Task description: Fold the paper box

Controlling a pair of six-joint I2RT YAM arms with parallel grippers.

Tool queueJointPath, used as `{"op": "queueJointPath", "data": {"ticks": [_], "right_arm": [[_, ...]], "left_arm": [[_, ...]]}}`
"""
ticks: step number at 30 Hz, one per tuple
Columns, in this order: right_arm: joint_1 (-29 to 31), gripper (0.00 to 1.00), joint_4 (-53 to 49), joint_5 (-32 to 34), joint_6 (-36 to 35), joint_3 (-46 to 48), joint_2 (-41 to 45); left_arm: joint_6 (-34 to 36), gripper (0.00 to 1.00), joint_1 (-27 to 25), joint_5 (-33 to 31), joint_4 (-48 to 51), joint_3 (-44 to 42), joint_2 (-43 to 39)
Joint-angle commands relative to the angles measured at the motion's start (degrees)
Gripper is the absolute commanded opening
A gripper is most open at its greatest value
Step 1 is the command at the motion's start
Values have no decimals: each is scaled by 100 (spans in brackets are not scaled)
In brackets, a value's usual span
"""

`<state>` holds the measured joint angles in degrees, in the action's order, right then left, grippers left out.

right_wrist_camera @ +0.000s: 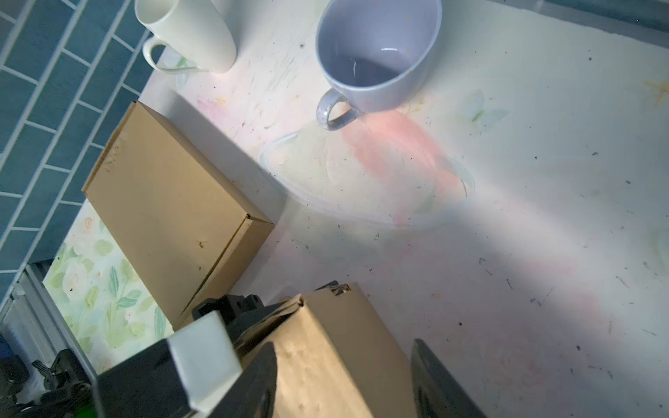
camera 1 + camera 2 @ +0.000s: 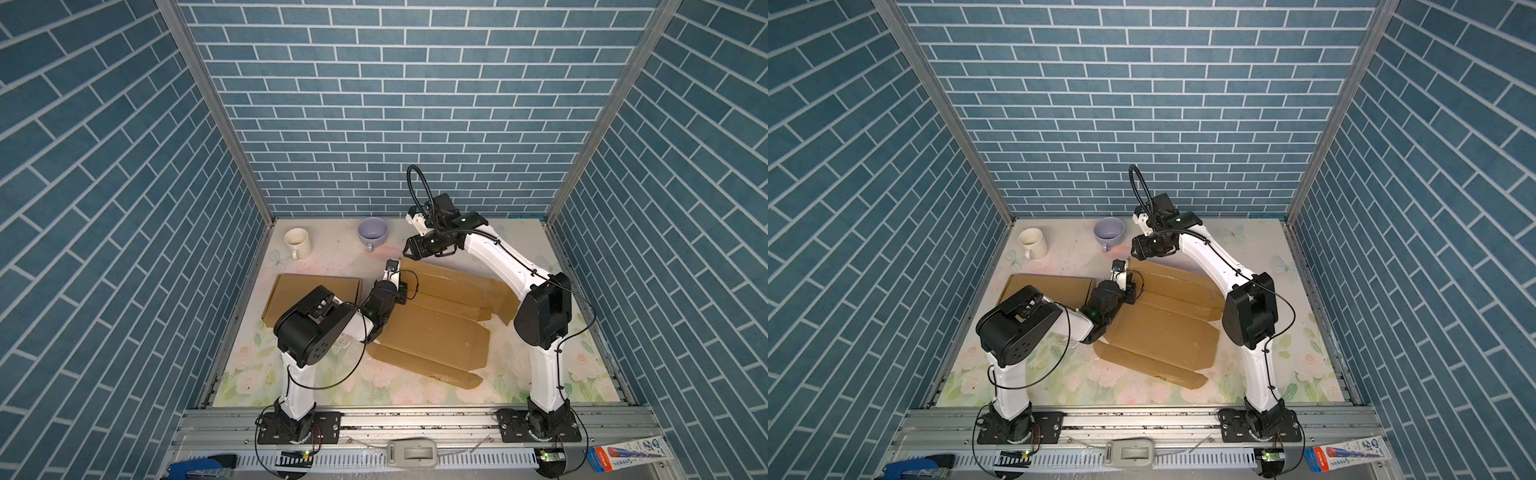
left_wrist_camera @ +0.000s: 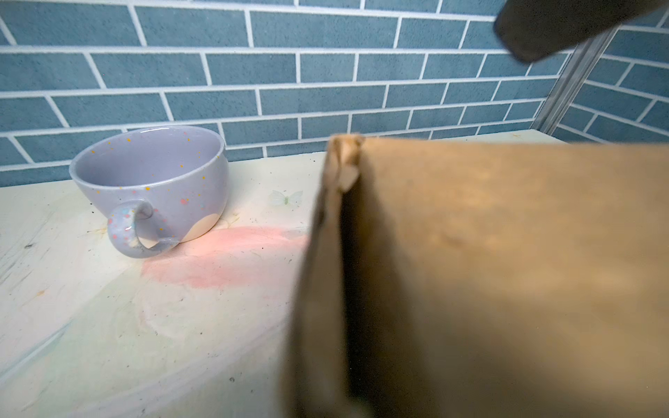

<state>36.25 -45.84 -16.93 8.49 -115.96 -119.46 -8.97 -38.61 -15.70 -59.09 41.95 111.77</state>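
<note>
left arm low, stretched forward | left hand (image 2: 390, 266) closed | right arm arched high | right hand (image 2: 407, 250) jaws apart

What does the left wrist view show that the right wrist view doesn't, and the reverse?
Only the left wrist view: a metal corner post where two brick walls meet. Only the right wrist view: the white mug, the folded box, and the left gripper shut on the flap's edge. Both: the purple cup, the raised flap and the pink stain.
</note>
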Motion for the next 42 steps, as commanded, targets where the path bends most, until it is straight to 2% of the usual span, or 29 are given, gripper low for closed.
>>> {"op": "queueJointPath", "data": {"ticks": [1,6,9,12,14,17,23,25,27,30,34,37,42], "right_arm": [[81,58,-257,61,-140,-6,-346],[148,58,-197,189,-234,364,-352],[154,57,-180,216,-268,502,-296],[154,57,-137,238,-281,550,-240],[152,57,-134,212,-278,532,-236],[148,57,-211,155,-272,433,-154],[-179,62,-213,273,-221,517,775],[-408,61,-140,427,88,777,1210],[-652,59,-101,781,703,1131,1698],[-914,58,89,1150,1667,2149,2626],[-973,61,65,1810,2247,3194,3479],[-1051,64,-150,1712,2494,3444,3677],[-1289,67,55,1227,2723,3796,3640]], "left_arm": [[-17,0,-37,-90,168,-144,138],[-23,0,-33,-163,152,-177,61],[-34,10,-25,-269,173,-179,-28],[-46,14,8,-313,337,-178,-123],[7,11,11,-302,406,-178,-110],[-23,0,3,-335,398,-174,-67],[-6,0,-24,-554,216,-407,-106],[16,0,-33,-728,112,-534,-162],[14,0,-57,-934,19,-652,-242],[18,0,-138,-1279,-56,-776,-373],[123,0,-301,-1684,-113,-786,-380],[146,0,-349,-1795,-142,-799,-345],[128,0,-351,-1706,-107,-787,-300]]}}
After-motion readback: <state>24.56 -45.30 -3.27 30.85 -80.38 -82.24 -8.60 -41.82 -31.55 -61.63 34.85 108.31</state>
